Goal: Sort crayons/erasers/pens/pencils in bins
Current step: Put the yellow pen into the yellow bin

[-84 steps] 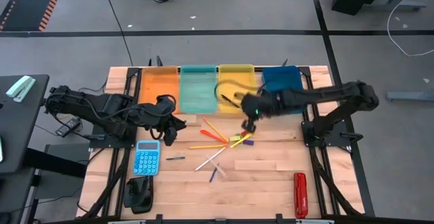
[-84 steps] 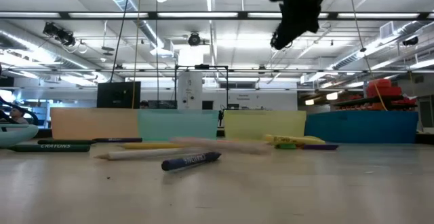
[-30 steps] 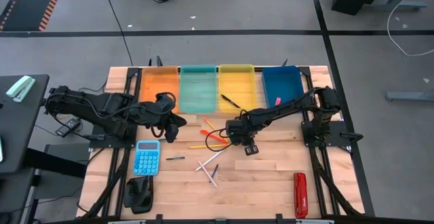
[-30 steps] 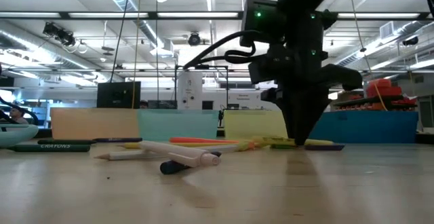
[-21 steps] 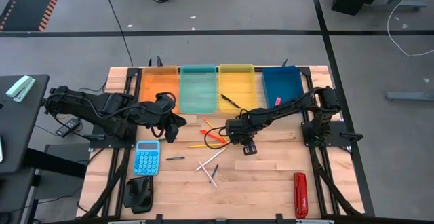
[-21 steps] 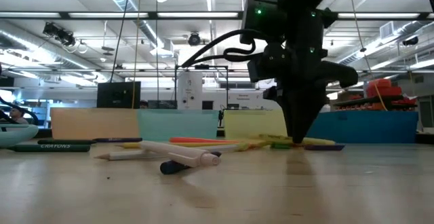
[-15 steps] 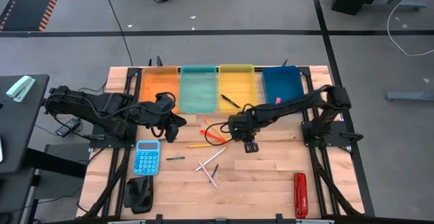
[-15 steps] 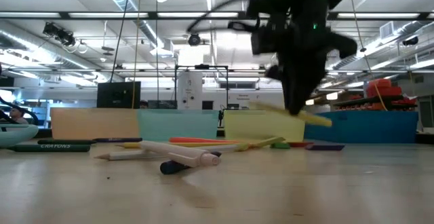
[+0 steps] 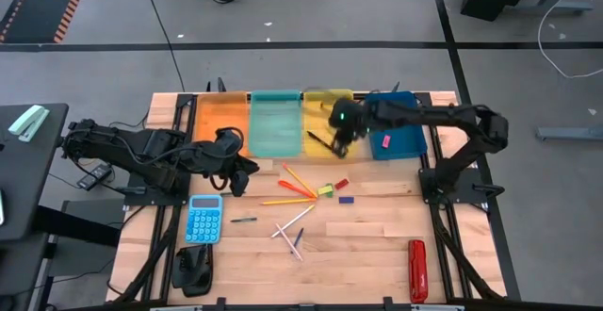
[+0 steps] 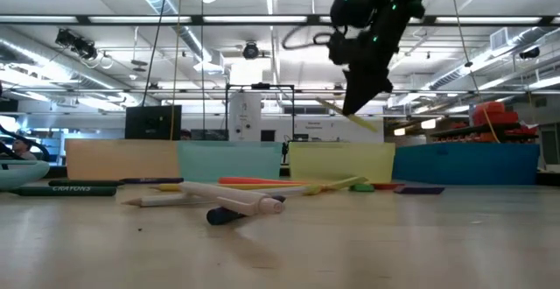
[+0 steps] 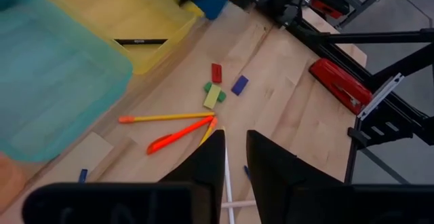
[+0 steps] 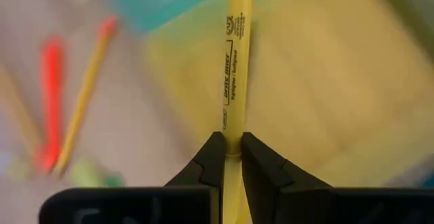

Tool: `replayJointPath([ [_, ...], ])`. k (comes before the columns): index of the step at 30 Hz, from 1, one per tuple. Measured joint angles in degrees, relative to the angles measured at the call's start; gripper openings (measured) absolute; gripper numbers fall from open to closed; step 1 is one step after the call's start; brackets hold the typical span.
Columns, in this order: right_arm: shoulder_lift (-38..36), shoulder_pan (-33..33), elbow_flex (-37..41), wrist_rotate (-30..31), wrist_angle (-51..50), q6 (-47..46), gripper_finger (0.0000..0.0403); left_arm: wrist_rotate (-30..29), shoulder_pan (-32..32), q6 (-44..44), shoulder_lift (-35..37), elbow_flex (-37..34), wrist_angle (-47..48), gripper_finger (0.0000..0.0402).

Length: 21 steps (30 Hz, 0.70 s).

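My right gripper (image 9: pixel 339 139) hangs above the yellow bin (image 9: pixel 325 99), shut on a yellow printed stick (image 12: pixel 235 61), which also shows in the low view (image 10: pixel 354 118). A dark pen (image 9: pixel 318 142) lies in that bin. The orange (image 9: pixel 219 122), teal (image 9: pixel 275 122) and blue (image 9: pixel 396 113) bins stand in the same row. Orange pencils (image 9: pixel 297 181), small erasers (image 9: pixel 330 190) and a white pencil (image 9: pixel 292 221) lie on the wood. My left gripper (image 9: pixel 240 174) waits near the orange bin, open by a narrow gap (image 11: pixel 234 159), with nothing between its fingers. My right gripper pinches the yellow stick between its two fingers, at a spot near its middle (image 12: pixel 232 130). The fingers (image 12: pixel 211 149) come from above and lie across it. The stick is lifted clear and tilted, one end (image 10: pixel 374 129) lower than the other.
A light-blue calculator (image 9: pixel 203 219) and a black object (image 9: pixel 195 269) sit near the table's left near corner. A red oblong tool (image 9: pixel 416 270) lies at the right near corner. A dark pen (image 9: pixel 243 220) lies beside the calculator. Something pink (image 9: pixel 384 141) is in the blue bin.
My right gripper, shut on the yellow stick, has risen from the pile of sticks and erasers. It then moved toward the table's far edge until it hung over the yellow bin. The stick went from lying on the table to lifted clear and tilted.
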State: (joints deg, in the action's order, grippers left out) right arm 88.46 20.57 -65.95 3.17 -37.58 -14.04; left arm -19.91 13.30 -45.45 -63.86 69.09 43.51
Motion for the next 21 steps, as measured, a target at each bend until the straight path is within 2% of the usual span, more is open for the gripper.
replayJointPath([
  [4,1.99,7.05,0.00,-2.18,2.64,-6.07,0.0043,-0.03,0.00,-0.39,0.00,0.00,-0.32,0.0072],
  [8,5.10,10.72,0.00,-6.38,3.24,-8.17,0.0045,-0.03,0.00,-1.36,0.00,0.00,-0.97,0.0067],
  [15,9.93,11.10,0.02,-10.53,3.52,-8.97,0.0046,-0.07,0.00,-5.37,0.00,-0.01,-4.23,0.0070],
  [21,9.47,10.26,0.04,-9.33,4.69,-11.25,0.0060,-0.01,0.03,-7.99,0.00,-0.01,-5.21,0.0065],
])
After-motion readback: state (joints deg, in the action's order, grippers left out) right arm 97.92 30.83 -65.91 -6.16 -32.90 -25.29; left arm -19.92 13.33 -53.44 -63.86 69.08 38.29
